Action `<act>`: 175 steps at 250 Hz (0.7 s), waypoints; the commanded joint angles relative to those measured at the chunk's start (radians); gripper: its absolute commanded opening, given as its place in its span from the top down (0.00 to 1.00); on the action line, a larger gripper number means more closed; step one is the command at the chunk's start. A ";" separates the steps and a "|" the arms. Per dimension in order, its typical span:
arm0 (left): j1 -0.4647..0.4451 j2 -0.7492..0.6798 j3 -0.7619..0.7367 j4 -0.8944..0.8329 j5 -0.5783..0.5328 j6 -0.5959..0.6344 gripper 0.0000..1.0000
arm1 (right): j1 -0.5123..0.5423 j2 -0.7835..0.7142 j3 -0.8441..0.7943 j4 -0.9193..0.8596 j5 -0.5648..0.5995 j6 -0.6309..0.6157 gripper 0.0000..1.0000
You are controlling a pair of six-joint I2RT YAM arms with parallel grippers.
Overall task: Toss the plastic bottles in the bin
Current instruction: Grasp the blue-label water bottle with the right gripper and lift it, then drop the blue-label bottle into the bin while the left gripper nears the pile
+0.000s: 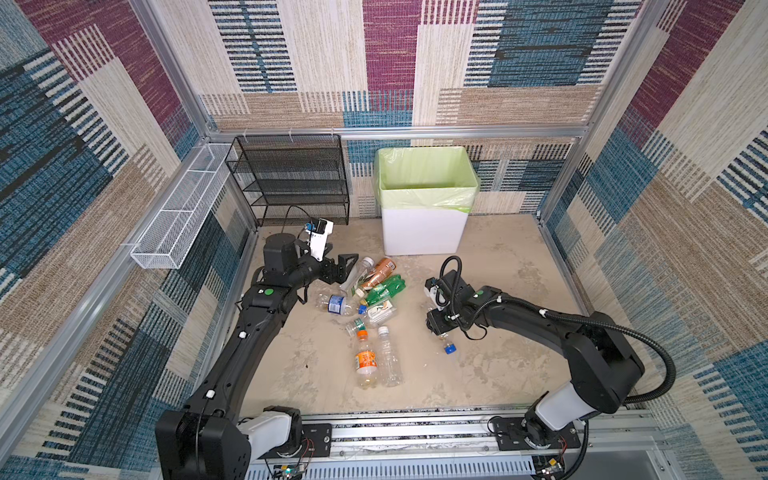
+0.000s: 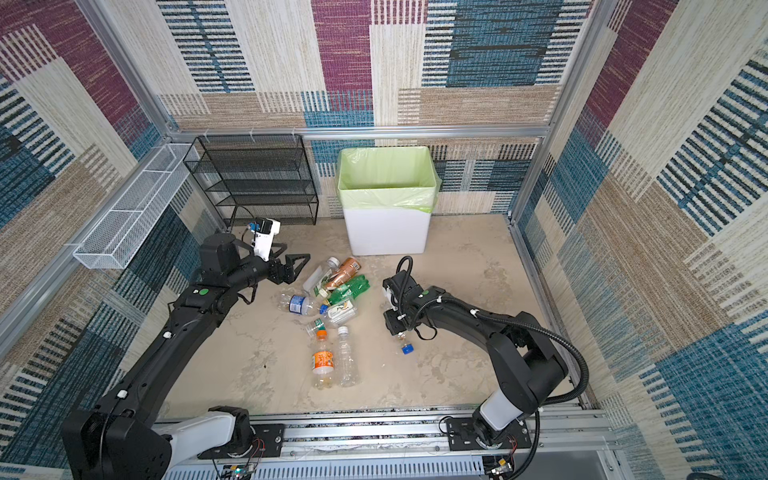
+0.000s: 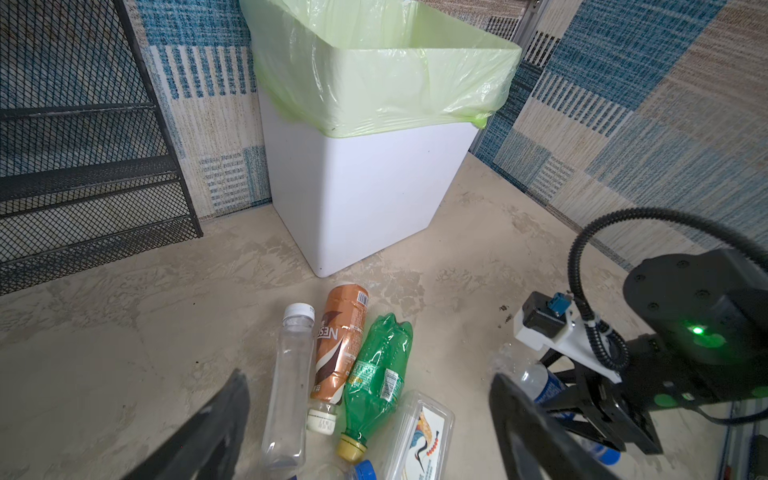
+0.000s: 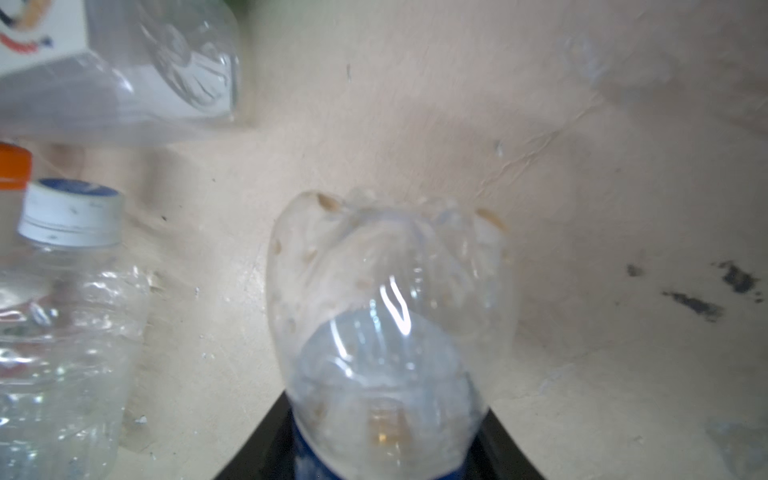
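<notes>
clamping across the blue-capped bottle, the right claw presses one jaw to each side of it at the blue label, as the right wrist view shows. judged reason: this bottle lies on its side, apart from the heap, so a hold from above across its round middle is the surest one. its base points away from the claw, and its blue cap shows just past the claw in a top view. whether it is clear of the floor cannot be told.

the left claw is released, jaws spread, and hovers just beside the heap of plastic bottles. it is likely parked clear of the right arm. an orange-labelled bottle and a clear bottle lie side by side, nearer the arm bases.

the bin stands upright at the back wall, well apart from the grasped bottle. no bottle shows inside it.
</notes>
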 commanded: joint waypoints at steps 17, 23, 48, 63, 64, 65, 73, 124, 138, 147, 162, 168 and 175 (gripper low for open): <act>-0.003 0.002 0.011 0.012 0.002 0.001 0.09 | -0.002 -0.099 0.077 0.198 0.156 -0.012 0.47; -0.004 0.002 0.010 0.014 0.004 0.000 0.09 | -0.005 -0.115 0.089 0.234 0.179 -0.026 0.47; -0.008 0.004 0.008 0.016 0.003 -0.001 0.09 | -0.007 -0.174 0.140 0.399 0.267 -0.092 0.49; -0.012 0.001 0.009 0.014 0.001 0.003 0.09 | -0.009 -0.228 0.130 0.557 0.304 -0.128 0.48; -0.012 0.001 0.008 0.014 0.001 0.003 0.09 | -0.009 -0.233 0.129 0.569 0.305 -0.131 0.48; -0.012 0.001 0.008 0.014 0.001 0.004 0.09 | -0.009 -0.238 0.126 0.581 0.306 -0.134 0.48; -0.014 -0.002 0.008 0.014 -0.001 0.005 0.09 | -0.009 -0.270 0.101 0.687 0.321 -0.159 0.48; -0.019 -0.016 0.006 0.019 -0.005 0.006 0.09 | -0.009 -0.403 -0.106 1.484 0.381 -0.404 0.45; -0.020 -0.021 0.004 0.023 -0.001 0.003 0.09 | -0.009 -0.400 -0.118 1.663 0.379 -0.476 0.44; -0.021 -0.025 0.001 0.025 -0.004 0.004 0.09 | -0.010 -0.391 -0.107 1.742 0.375 -0.507 0.44; -0.026 -0.028 -0.003 0.028 -0.014 0.009 0.09 | -0.012 -0.364 -0.074 1.852 0.368 -0.551 0.43; -0.028 -0.030 -0.004 0.029 -0.017 0.009 0.09 | -0.013 -0.352 -0.057 1.882 0.367 -0.561 0.43; -0.028 -0.029 -0.004 0.029 -0.016 0.009 0.09 | -0.017 -0.336 -0.034 1.908 0.366 -0.569 0.42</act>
